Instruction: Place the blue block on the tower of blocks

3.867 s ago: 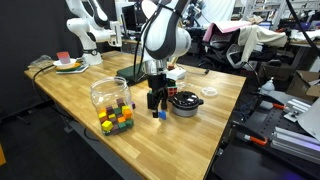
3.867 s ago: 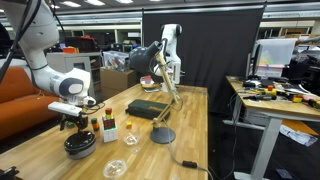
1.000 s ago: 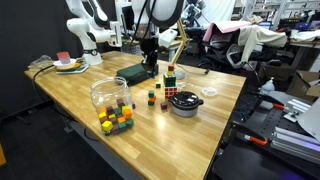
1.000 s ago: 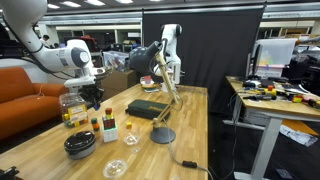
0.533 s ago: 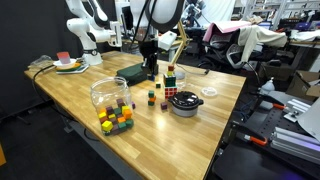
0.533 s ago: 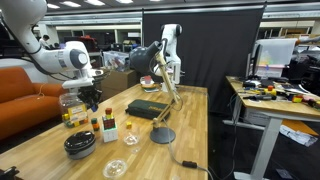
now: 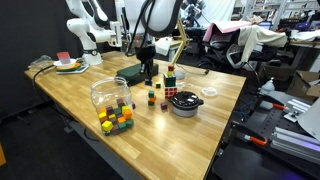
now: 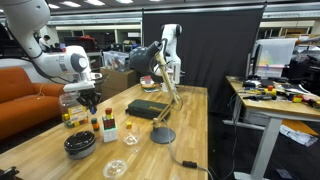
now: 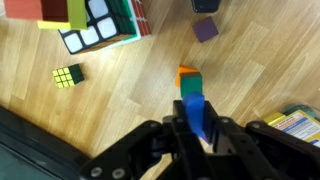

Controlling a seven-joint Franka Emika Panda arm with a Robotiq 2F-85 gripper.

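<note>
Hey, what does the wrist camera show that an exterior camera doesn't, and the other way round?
Closer in the wrist view: the blue block pinched in the jaws, an orange-and-green pair of blocks just beyond it, and a small puzzle cube. Only an exterior view: the whole of the jar, the block pile and the black bowl, and the arm. Both: the table, the gripper and the big puzzle cube.
</note>
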